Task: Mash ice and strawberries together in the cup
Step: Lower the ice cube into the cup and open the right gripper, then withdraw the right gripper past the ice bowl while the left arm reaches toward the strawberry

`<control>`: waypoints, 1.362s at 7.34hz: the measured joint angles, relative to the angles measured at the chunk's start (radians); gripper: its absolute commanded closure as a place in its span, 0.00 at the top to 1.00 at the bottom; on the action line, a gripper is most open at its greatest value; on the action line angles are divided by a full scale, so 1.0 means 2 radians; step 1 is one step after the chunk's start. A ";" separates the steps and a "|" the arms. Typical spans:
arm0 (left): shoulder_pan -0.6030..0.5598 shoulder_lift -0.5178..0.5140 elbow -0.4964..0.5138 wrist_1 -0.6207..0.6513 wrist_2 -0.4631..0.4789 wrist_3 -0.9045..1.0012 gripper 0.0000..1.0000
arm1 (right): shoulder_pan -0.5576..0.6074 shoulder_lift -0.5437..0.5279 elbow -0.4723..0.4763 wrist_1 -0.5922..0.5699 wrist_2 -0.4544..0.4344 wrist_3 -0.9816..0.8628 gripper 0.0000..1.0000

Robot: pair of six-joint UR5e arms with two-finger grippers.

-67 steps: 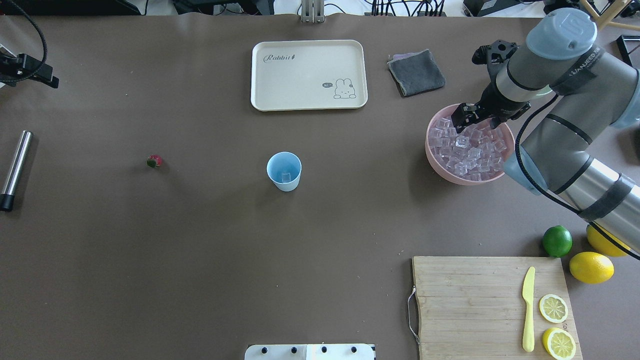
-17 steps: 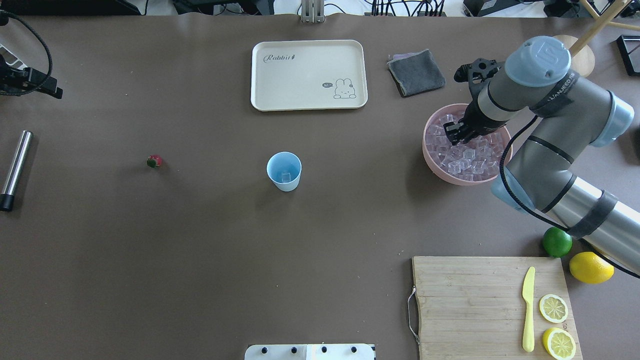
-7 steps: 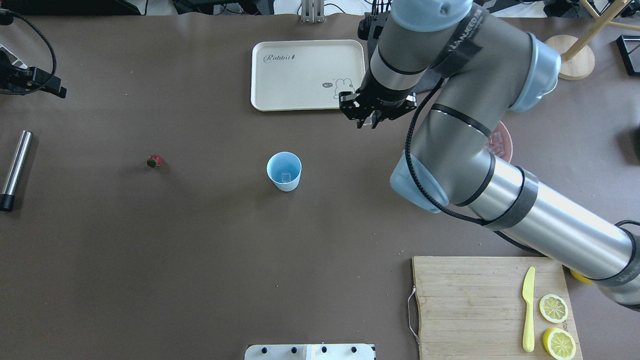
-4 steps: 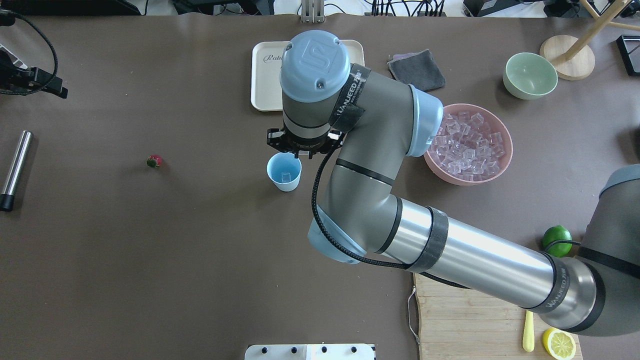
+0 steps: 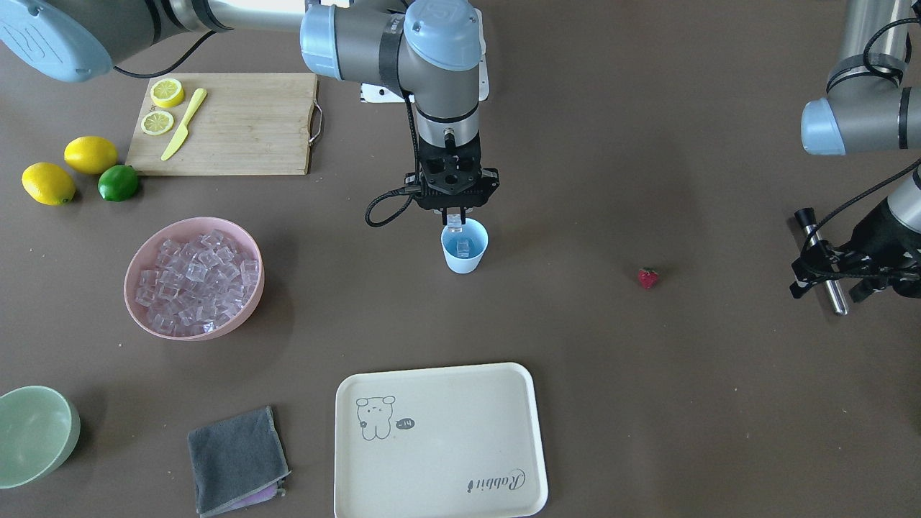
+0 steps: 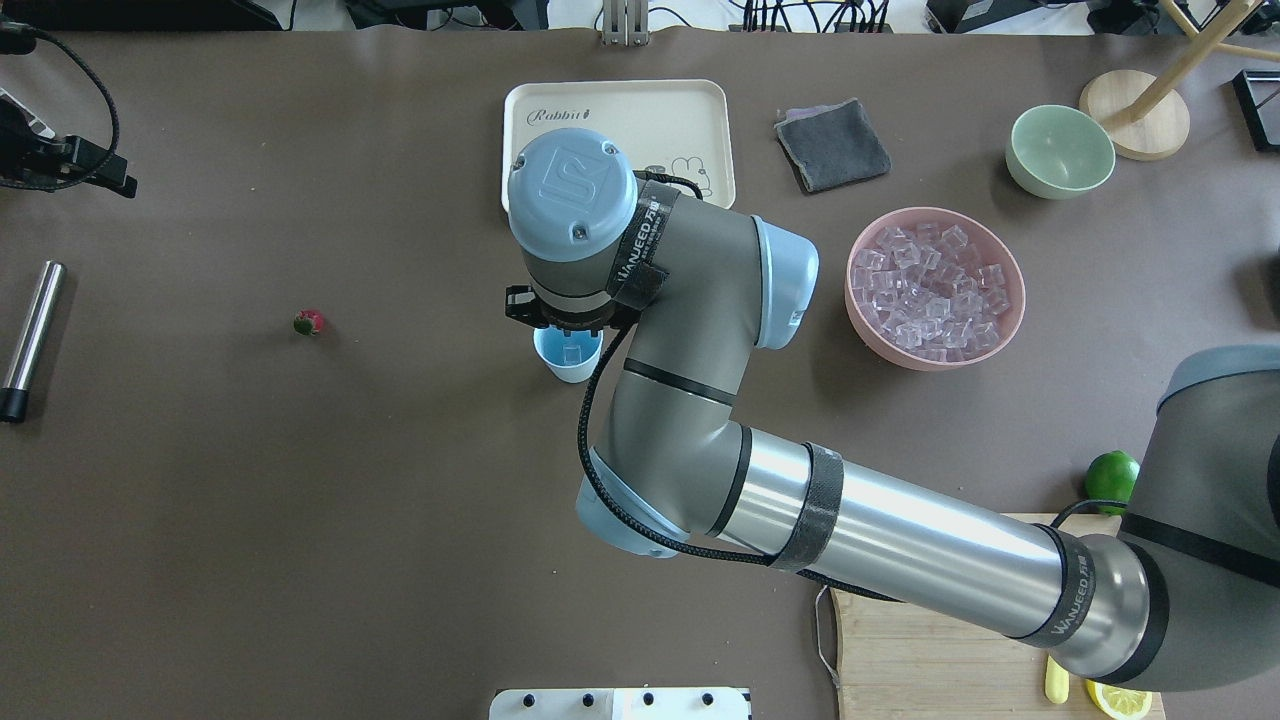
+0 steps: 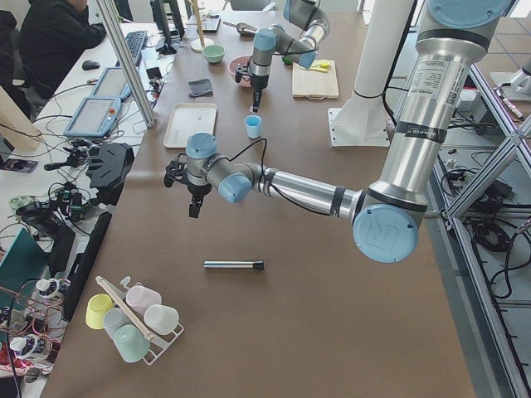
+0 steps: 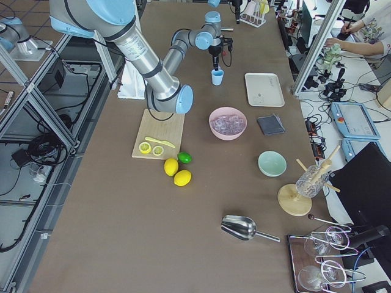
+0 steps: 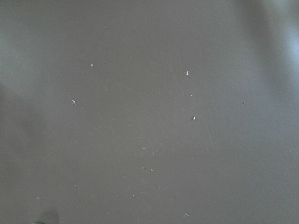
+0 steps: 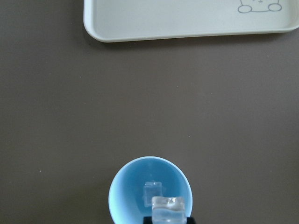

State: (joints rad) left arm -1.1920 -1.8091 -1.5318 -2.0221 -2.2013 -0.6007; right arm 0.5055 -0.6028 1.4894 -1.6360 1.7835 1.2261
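Observation:
The light-blue cup [image 5: 464, 250] stands mid-table with one ice cube [image 10: 153, 190] inside; it also shows in the overhead view [image 6: 570, 362]. My right gripper [image 5: 455, 218] hangs straight over the cup's rim, shut on a second ice cube [image 10: 168, 207]. The wrist mostly hides it from overhead. The strawberry [image 5: 648, 278] lies alone on the table, well off the cup on my left side [image 6: 309, 322]. My left gripper [image 5: 827, 282] hovers far left over bare table, open and empty. More ice [image 6: 935, 295] fills the pink bowl [image 6: 1015, 305].
A steel muddler [image 6: 30, 340] lies at the far left edge. A cream tray [image 6: 700, 100] sits behind the cup, with a grey cloth [image 6: 832, 145] and a pale green bowl [image 6: 1060, 150] to its right. Cutting board, lemons and a lime [image 5: 118, 183] lie near right.
My right arm lifted an ice cube out of the pink bowl and swung left with it to above the cup. The left arm has barely moved.

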 measured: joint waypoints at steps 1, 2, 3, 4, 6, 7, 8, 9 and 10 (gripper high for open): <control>0.000 -0.001 0.001 0.000 0.000 0.000 0.98 | 0.000 0.004 -0.011 0.012 -0.004 0.006 0.00; 0.000 -0.002 0.002 0.000 0.000 0.000 0.98 | 0.000 0.006 -0.026 0.034 -0.007 0.015 0.00; 0.001 -0.003 0.002 0.000 0.000 -0.001 0.98 | 0.000 0.007 -0.036 0.049 -0.008 0.019 0.14; 0.001 -0.005 0.002 0.001 0.000 -0.001 0.98 | 0.000 0.007 -0.040 0.055 -0.009 0.021 0.66; 0.003 -0.011 0.006 0.001 0.000 -0.003 0.98 | 0.001 0.007 -0.041 0.059 -0.009 0.024 0.95; 0.003 -0.012 0.008 0.001 0.000 -0.003 0.98 | 0.002 0.008 -0.041 0.063 -0.008 0.026 0.95; 0.003 -0.012 0.009 0.000 0.000 -0.004 0.98 | 0.002 0.007 -0.040 0.066 -0.007 0.027 0.95; 0.003 -0.012 0.007 0.000 0.000 -0.006 0.98 | 0.004 0.006 -0.039 0.067 -0.006 0.026 0.96; 0.004 -0.014 0.005 0.000 -0.001 -0.011 0.98 | 0.009 0.005 -0.037 0.065 -0.002 0.024 0.96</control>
State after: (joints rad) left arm -1.1844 -1.8362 -1.5212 -2.0218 -2.2033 -0.6227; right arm 0.5234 -0.5935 1.4148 -1.5052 1.7801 1.2751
